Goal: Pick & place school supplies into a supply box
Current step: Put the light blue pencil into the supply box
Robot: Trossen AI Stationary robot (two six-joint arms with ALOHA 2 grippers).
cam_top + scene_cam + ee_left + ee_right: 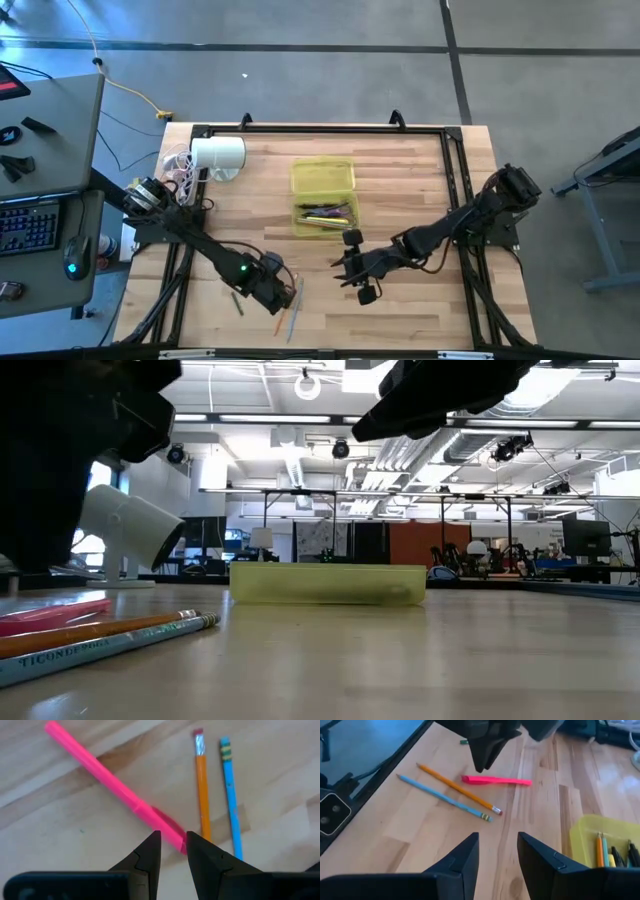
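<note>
A pink pen (115,790) lies flat on the wooden table beside an orange pencil (201,795) and a light blue pencil (230,800), near the table's near edge. My left gripper (173,845) points down over one end of the pink pen, fingers slightly apart, one on each side of it. My right gripper (497,852) is open and holds nothing; it hovers between these pens and the supply box. The yellow-green supply box (323,180) sits mid-table with several pens (325,214) in it. In the low view the box (327,582) stands behind the pencils (110,632). My left gripper stands astride the pink pen's end (172,832) from above, pointing down, fingers across the pen. I cannot tell whether the fingers touch it. The pen lies flat on the table (495,780).
A white cylinder (218,155) with cables stands at the table's far left corner. A green pen (238,302) lies left of my left gripper. A dark frame (320,130) runs round the table top. A desk with a keyboard (30,225) stands left of the table.
</note>
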